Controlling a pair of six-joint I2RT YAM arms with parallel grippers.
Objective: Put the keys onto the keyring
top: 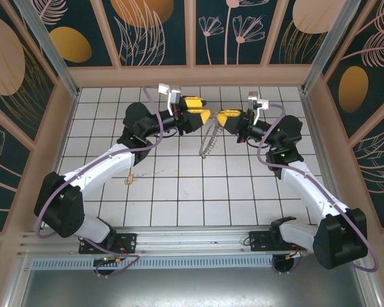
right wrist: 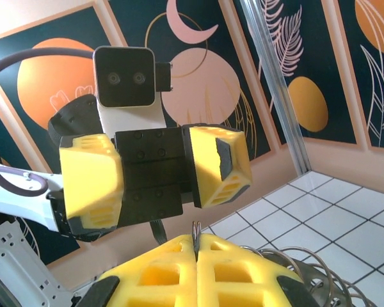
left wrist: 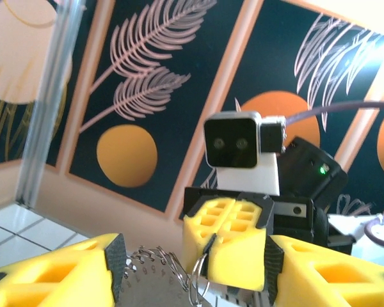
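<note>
Yellow fingers of the right gripper (top: 219, 119) are pressed flat together, and the seam between them pinches a thin wire of the keyring (top: 207, 142). From that pinch the keyring hangs below the fingertips over the white tiled floor (top: 179, 192); whether its lower end touches the tiles cannot be told. In the right wrist view its silvery coiled fringe bulges just beside the closed fingers, on their right. In the left wrist view the same fringe sits low between the nearer pair of fingers, with a wire loop running up into the closed seam.

Facing it tip to tip is the left gripper (top: 207, 116). Its jaws stand apart at a middling width, one yellow finger on either side of the right gripper's closed tips, and nothing is clamped between them. Whether those fingers touch the other gripper cannot be told.

One small brass key (top: 130, 178) lies on the tiles, well apart from both grippers, back toward the base of the left arm (top: 109, 160) and just beside its white forearm.
</note>
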